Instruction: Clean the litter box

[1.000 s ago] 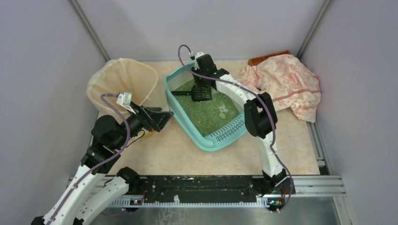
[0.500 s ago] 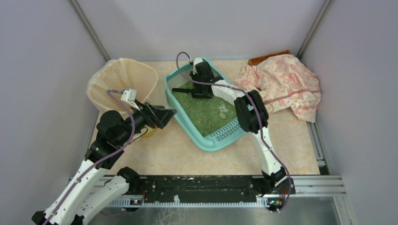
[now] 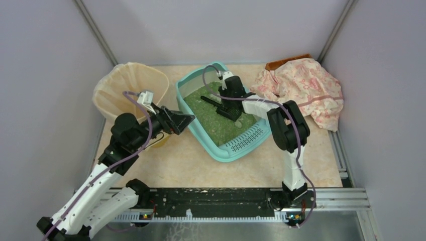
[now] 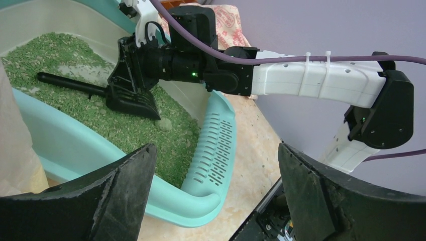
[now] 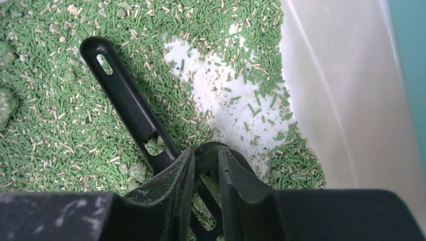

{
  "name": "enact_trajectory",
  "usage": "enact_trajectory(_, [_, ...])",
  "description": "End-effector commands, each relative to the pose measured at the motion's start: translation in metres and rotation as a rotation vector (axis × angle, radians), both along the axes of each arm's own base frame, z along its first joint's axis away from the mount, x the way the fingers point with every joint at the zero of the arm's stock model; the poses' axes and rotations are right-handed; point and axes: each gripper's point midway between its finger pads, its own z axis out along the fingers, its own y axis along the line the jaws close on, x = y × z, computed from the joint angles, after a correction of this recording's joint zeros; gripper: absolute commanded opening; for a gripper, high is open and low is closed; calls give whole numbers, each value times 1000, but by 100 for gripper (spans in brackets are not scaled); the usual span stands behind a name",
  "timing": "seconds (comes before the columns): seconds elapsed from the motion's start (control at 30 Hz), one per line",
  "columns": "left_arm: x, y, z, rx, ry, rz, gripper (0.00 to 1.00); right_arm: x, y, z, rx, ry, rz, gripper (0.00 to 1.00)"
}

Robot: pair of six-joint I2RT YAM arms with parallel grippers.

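The teal litter box (image 3: 221, 153) holds green granules and sits mid-table. A black scoop (image 3: 210, 100) lies on the granules, handle pointing far-left. My right gripper (image 3: 230, 108) reaches down into the box and is shut on the scoop's head; in the right wrist view the fingers (image 5: 183, 170) pinch its rim (image 5: 206, 153), with the scoop handle (image 5: 125, 103) running up-left. A pale clump (image 4: 163, 124) lies just in front of the scoop head (image 4: 130, 103). My left gripper (image 3: 183, 120) hangs open beside the box's left wall, its jaws wide over the near rim (image 4: 75, 150).
A beige bag-lined bin (image 3: 128, 83) stands left of the box, close behind my left gripper. A pink patterned cloth (image 3: 301, 90) lies at the back right over a brown object (image 3: 286, 63). A bare white patch (image 5: 226, 95) shows in the granules. Grey walls enclose the table.
My right gripper has carried the scoop a little to the right and toward the box's near side. My left arm has edged right, closer to the box, still open.
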Motion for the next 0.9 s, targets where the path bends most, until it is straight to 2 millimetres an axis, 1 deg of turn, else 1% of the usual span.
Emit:
enact_trajectory(0.0, [-5,-2,8,-30,-33,-22,95,6,15,51,46,-118,63,27])
enact_trajectory(0.07, [-6,1,7,-31,-34,-12,95,10,25,59,45,-132,102,35])
enact_trajectory(0.27, [-11,10,6,-29,-36,17,95,15,42,65,3,-141,174,52])
enact_trajectory(0.33, [-11,11,5,-26,-35,22,95,14,50,65,-1,-141,207,56])
enact_trajectory(0.5, [-12,12,5,-22,-40,23,96,8,70,41,-61,-95,303,58])
enact_trajectory(0.57, [-12,13,6,-19,-46,25,96,2,78,36,-76,-104,332,58])
enact_trajectory(0.7, [-12,15,6,-12,-51,35,96,1,79,22,-81,-86,333,60])
enact_trajectory(0.87, [-13,18,6,-8,-49,45,96,-4,76,1,-98,-40,334,60])
